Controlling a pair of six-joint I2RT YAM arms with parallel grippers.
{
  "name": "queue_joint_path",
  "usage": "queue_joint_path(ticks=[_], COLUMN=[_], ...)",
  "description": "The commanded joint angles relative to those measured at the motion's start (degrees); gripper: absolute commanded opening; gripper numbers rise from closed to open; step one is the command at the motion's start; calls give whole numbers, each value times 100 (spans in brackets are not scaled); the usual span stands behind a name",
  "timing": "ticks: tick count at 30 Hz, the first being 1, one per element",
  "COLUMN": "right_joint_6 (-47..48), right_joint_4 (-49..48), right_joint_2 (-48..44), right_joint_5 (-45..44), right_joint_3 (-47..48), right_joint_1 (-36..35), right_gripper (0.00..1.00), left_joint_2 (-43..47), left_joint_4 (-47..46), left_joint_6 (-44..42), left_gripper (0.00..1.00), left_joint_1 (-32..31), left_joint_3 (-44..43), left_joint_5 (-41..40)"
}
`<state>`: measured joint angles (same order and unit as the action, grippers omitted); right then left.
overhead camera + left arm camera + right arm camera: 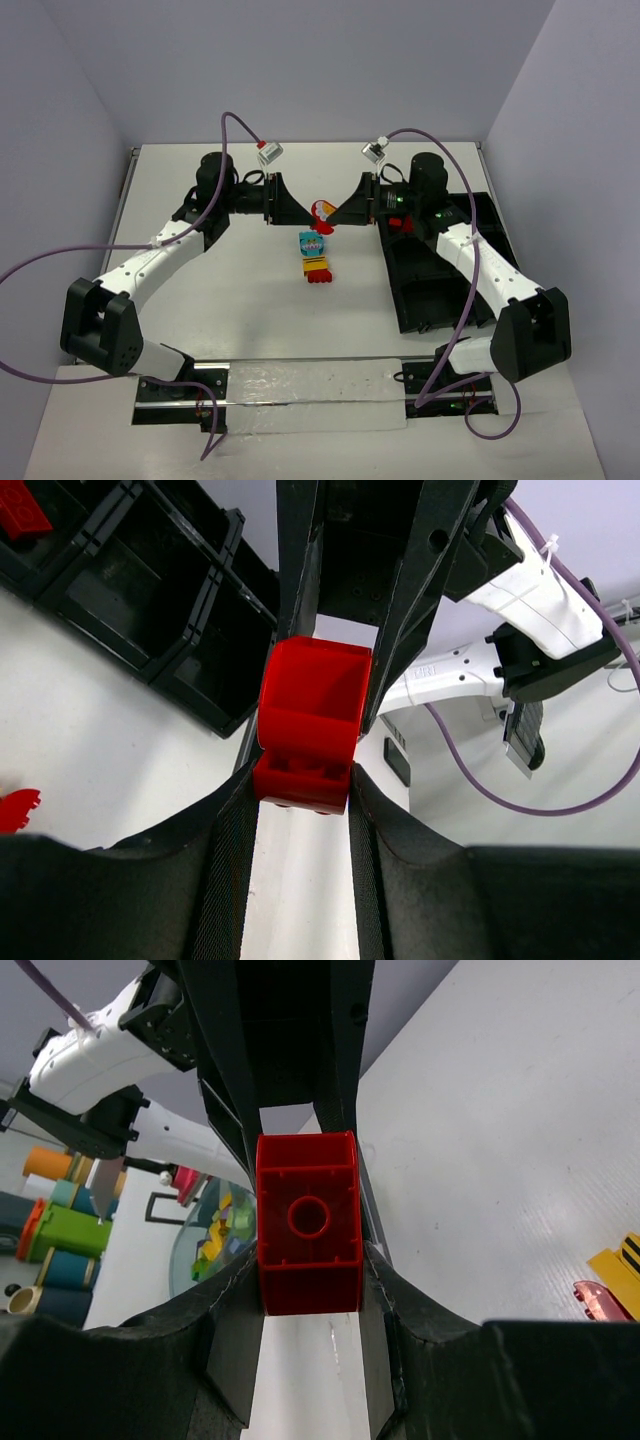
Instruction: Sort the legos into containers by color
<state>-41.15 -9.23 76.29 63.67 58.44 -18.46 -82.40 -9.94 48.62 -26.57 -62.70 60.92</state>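
Note:
A red lego brick (322, 213) with white marks hangs above the table's far middle, gripped from both sides. My left gripper (306, 207) is shut on its left end and my right gripper (338, 212) on its right end. In the left wrist view the brick (312, 720) sits between my fingertips, with the other gripper's fingers above it. In the right wrist view its hollow underside (308, 1222) faces the camera. A cyan brick (311, 242), a yellow brick (316, 264) and a red brick (319, 277) lie on the table below. The black tray of bins (440, 285) lies to the right.
A red brick (402, 223) lies in the tray's far bin and also shows in the left wrist view (20, 508). The tray's walls (215, 580) run to the right of the held brick. The yellow brick (620, 1260) and the red brick (600, 1300) show at the right edge of the right wrist view.

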Motion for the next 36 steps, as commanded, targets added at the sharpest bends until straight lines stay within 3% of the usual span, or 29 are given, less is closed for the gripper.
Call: queue_joint_path(ticks=[1, 9, 16, 21, 31, 33, 36], right_joint_6=[-545, -1257, 293, 902, 1294, 1328, 1373], right_joint_4=[-332, -374, 3006, 3696, 3982, 4008, 4127], right_joint_2=[32, -22, 62, 219, 1250, 1506, 1795], right_joint_5=[-819, -1735, -5162, -6700, -7334, -7369, -7440], right_joint_3=[317, 361, 1277, 1301, 1594, 1730, 1941], right_joint_1=[338, 955, 1047, 1156, 1284, 1292, 1301], right_gripper=[0, 0, 0, 0, 11, 17, 36], left_joint_2=[275, 374, 409, 383, 128, 76, 67], left_joint_4=[116, 126, 456, 726, 1665, 1887, 1944], left_joint_6=[-341, -340, -511, -616, -819, -879, -824], left_gripper=[0, 0, 0, 0, 0, 0, 0], left_joint_1=[-103, -103, -103, -103, -112, -112, -112], left_joint_3=[53, 203, 71, -76, -622, -742, -809], left_joint_5=[54, 39, -68, -181, -864, -1018, -1136])
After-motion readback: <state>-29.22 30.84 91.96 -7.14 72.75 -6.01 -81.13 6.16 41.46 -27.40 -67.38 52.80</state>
